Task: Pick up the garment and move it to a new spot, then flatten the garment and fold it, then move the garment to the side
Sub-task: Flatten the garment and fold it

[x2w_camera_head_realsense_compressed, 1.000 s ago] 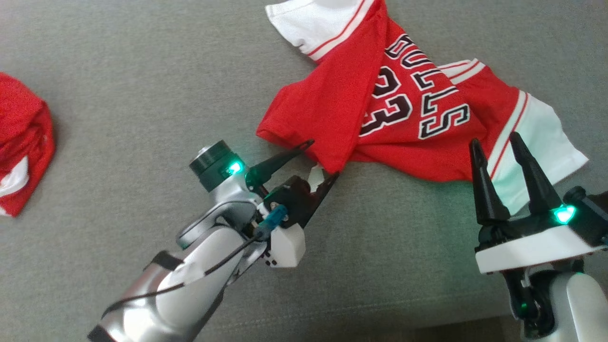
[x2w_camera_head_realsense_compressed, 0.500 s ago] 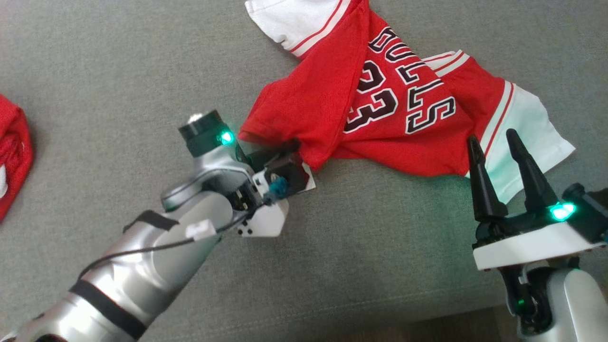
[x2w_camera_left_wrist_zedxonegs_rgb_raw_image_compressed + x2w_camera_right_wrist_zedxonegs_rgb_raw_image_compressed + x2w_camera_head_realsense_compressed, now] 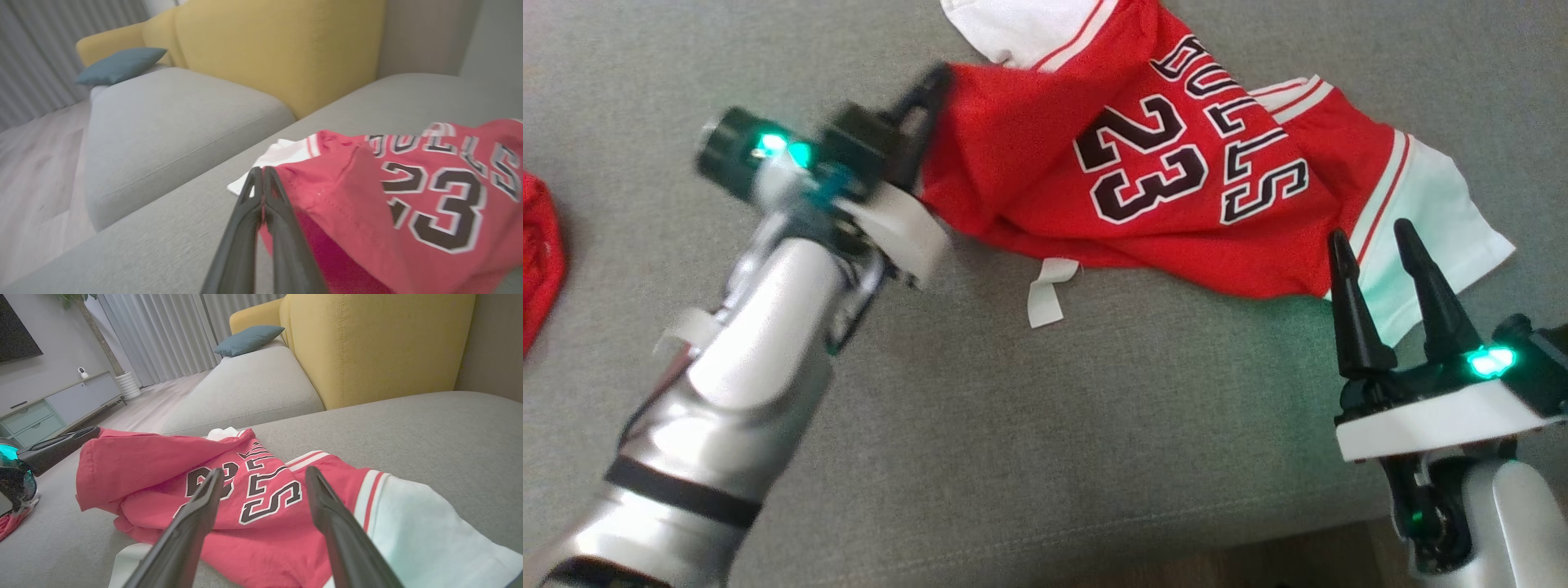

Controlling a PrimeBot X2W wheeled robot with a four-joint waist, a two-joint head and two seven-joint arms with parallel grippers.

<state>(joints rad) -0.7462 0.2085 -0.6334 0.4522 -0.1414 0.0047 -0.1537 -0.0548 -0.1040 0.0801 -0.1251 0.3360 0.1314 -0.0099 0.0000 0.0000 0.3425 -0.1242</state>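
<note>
The garment (image 3: 1176, 196) is a red jersey with white sleeves and "BULLS 23" in black, lying crumpled on the grey sofa seat (image 3: 1094, 449). My left gripper (image 3: 929, 86) is shut on the garment's red left edge and holds that edge lifted. In the left wrist view its fingers (image 3: 261, 179) are pressed together at the fabric's corner, with the garment (image 3: 408, 196) to the right. My right gripper (image 3: 1372, 237) stands open beside the white right sleeve, apart from it. In the right wrist view, the right gripper (image 3: 263, 471) has nothing between its fingers, above the garment (image 3: 163, 457).
Another red cloth (image 3: 535, 261) lies at the far left edge. A white label (image 3: 1045, 294) hangs from the garment's near hem. A yellow sofa back (image 3: 367, 343) and blue cushion (image 3: 249, 339) stand behind. A second grey seat (image 3: 171, 118) lies beyond.
My left gripper shut on the garment's folded red corner, then swung it up and to the left, opening the flap so the 23 shows. The right gripper stayed still.
</note>
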